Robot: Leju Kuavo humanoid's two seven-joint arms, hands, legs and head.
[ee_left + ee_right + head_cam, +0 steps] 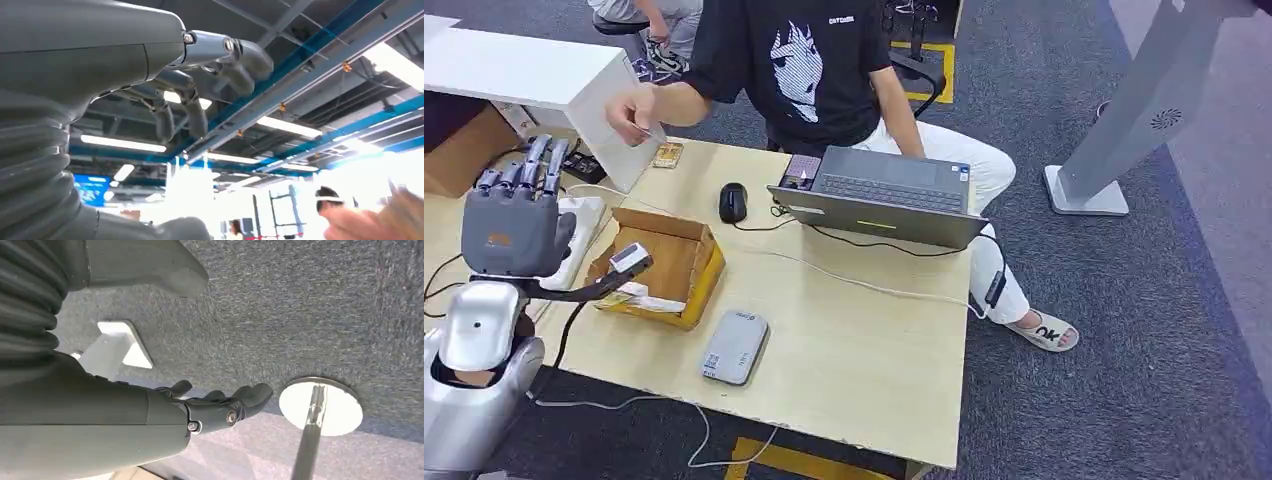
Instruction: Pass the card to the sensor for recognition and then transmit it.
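Observation:
My left hand (516,215) is raised over the table's left end, fingers pointing up and apart, holding nothing. In the left wrist view its fingers (195,107) stand bare against the ceiling. Just beyond it a person's hand (629,110) holds a small card (646,132); that hand shows blurred in the left wrist view (380,217). The grey card sensor (734,347) lies flat near the table's front edge. My right hand (220,402) hangs over grey carpet with its fingers loosely apart and nothing in them.
An open cardboard box (664,262) sits beside my left wrist camera on its bent stalk (629,260). A mouse (733,202), a laptop (884,195), cables and another card (667,154) lie on the table (864,370). The person sits behind it. A white stand (1114,130) is at right.

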